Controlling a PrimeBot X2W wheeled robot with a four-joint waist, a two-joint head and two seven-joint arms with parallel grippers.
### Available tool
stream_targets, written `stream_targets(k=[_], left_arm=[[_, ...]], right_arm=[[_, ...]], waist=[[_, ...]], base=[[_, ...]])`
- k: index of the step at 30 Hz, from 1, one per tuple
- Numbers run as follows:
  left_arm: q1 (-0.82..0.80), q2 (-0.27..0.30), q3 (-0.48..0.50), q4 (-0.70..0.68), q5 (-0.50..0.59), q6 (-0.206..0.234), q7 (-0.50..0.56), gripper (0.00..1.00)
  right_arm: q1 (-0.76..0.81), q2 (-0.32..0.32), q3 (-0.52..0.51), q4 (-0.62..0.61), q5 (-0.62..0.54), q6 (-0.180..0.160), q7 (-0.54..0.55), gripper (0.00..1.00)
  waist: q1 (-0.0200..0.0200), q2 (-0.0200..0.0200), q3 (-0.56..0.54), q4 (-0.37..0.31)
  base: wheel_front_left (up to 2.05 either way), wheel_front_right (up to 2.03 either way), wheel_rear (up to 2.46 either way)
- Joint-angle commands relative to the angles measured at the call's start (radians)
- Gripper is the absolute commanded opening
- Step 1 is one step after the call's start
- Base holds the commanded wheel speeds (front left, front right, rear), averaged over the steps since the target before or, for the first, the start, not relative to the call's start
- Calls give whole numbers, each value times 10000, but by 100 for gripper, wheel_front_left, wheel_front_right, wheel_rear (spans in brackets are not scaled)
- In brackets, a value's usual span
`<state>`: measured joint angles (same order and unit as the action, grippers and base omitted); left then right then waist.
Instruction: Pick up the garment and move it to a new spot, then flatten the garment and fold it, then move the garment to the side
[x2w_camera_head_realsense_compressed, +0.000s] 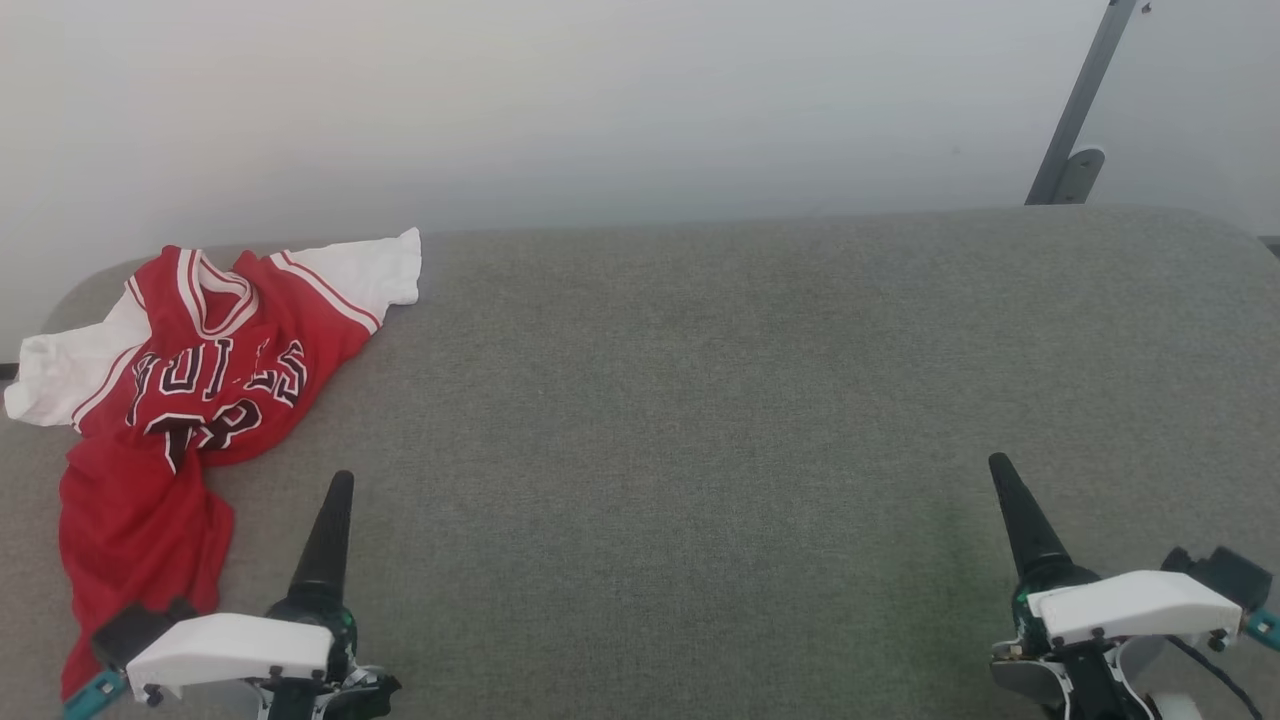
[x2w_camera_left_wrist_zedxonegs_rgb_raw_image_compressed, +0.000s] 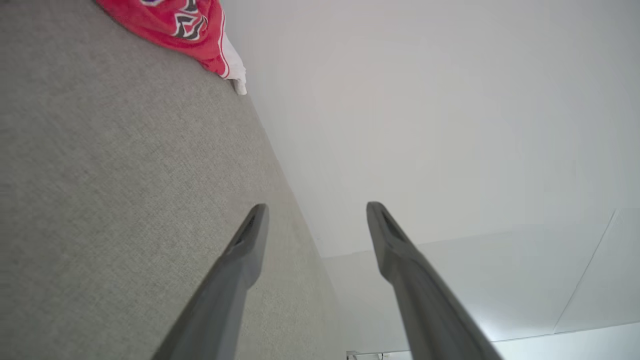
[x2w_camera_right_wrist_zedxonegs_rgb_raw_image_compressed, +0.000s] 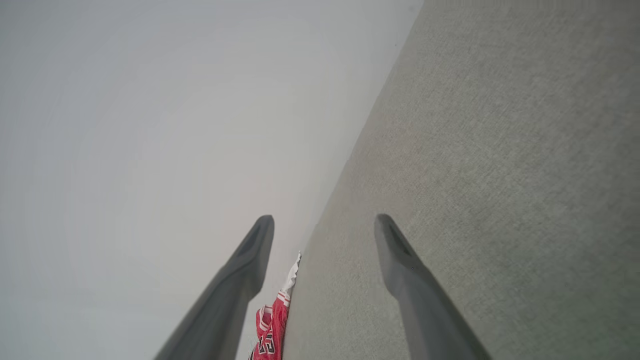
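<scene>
**A:** From the head view, where is the garment (x2w_camera_head_realsense_compressed: 190, 390)?

**B:** It lies crumpled at the far left of the grey fabric surface (x2w_camera_head_realsense_compressed: 700, 400). The red body is bunched, the white sleeves lie out towards the pale wall (x2w_camera_head_realsense_compressed: 600, 100), and the black lettering faces up. A red tail of cloth runs down to the near edge.

**A:** And the left gripper (x2w_camera_head_realsense_compressed: 340, 490)?

**B:** It is at the near left, pointing away over the surface, just right of that red tail. It is edge-on here with one dark finger showing, so this view does not show how wide it stands. The finger is apart from the cloth. I cannot tell whether the white housing (x2w_camera_head_realsense_compressed: 230, 645) behind it touches the tail.

**A:** The right gripper (x2w_camera_head_realsense_compressed: 1003, 478)?

**B:** It is at the near right, also edge-on, over bare fabric and well apart from the garment. A grey metal post (x2w_camera_head_realsense_compressed: 1085, 100) leans by the wall at the far right.

**A:** The left wrist view?

**B:** Its two fingers (x2w_camera_left_wrist_zedxonegs_rgb_raw_image_compressed: 235, 280) are spread wide, with nothing between them and nothing touched. The surface runs along one side and the wall along the other. The garment (x2w_camera_left_wrist_zedxonegs_rgb_raw_image_compressed: 175, 25) sits far ahead at the surface's far edge.

**A:** The right wrist view?

**B:** Its fingers (x2w_camera_right_wrist_zedxonegs_rgb_raw_image_compressed: 420, 300) are likewise spread wide, empty and clear of the surface. The garment (x2w_camera_right_wrist_zedxonegs_rgb_raw_image_compressed: 272, 325) shows small at the surface's far edge, well apart from the tips.
</scene>
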<state>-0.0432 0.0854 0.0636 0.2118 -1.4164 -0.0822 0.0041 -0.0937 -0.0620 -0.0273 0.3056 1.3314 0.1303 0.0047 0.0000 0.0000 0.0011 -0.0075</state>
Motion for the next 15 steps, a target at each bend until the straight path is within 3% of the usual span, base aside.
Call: stream_targets(k=[1,15], left_arm=[[-57,156,-81,-225,617,118,-152,100],[94,541,-261,-378,3918,287,-674,100]], right_arm=[[-359,-88,80,-13,-644,3,-164,100],[-568,-146,41,164,-3444,4,-379,100]], waist=[[0,0,-5,-5],[0,0,-50,-49]], base=[[0,0,0],[0,0,0]])
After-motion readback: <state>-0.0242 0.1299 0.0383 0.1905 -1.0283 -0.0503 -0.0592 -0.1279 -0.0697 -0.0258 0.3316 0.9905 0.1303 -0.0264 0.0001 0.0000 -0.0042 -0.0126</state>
